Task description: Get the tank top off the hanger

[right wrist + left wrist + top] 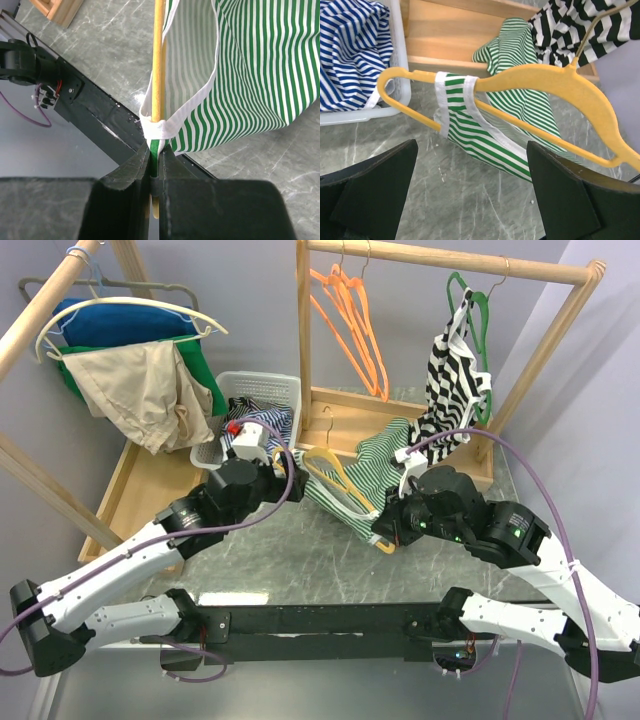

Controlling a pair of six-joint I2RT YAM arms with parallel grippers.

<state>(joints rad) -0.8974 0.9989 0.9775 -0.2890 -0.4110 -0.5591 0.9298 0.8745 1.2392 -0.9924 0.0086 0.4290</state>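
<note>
The yellow hanger (555, 82) is held up above the table (300, 560) at centre, its long axis running from about 10 o'clock to 4 o'clock in the top view. The green-striped tank top (480, 140) is still threaded on it.

The right claw (155, 167) is clenched on the hanger's 4 o'clock end, with a fold of strap pinched in too. The left claw (471, 147) is released, its jaws spread wide. It is the nearer one to the free end, where the white-edged strap (442, 100) loops over the bar at 12 o'clock in its own view. Taking hold of the hanger with the left claw looks like the next move.

The top view hides the pinched end under the right arm, and how much cloth it traps is unclear.
</note>
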